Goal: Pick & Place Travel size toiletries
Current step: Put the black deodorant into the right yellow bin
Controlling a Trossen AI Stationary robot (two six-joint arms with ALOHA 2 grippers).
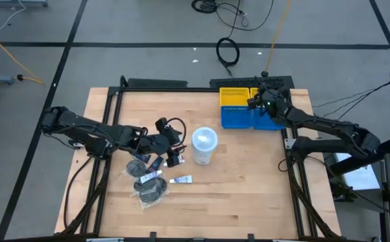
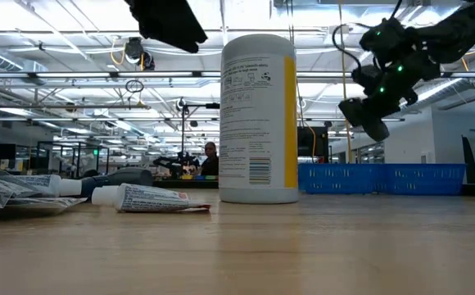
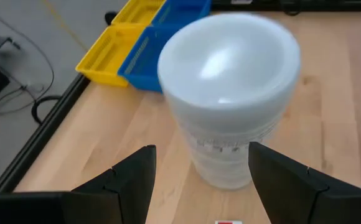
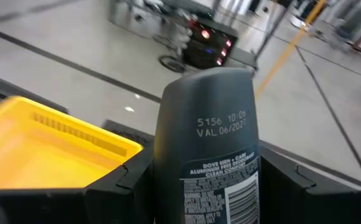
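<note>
While right tool [image 1: 259,101] clamps grey bottle [image 4: 205,149] above blue bin [image 1: 239,117], left tool [image 1: 175,151] gapes, unladen.

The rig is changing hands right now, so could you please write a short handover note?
Right gripper: shut on a dark grey mini bottle, held above the yellow bin and blue bin.
Left gripper: open, empty, beside the white tub.
Left on the table: a white tube, wrapped discs and other small items near the left arm.
Done: one bottle picked.
Left: drop it, then fetch the rest.
</note>
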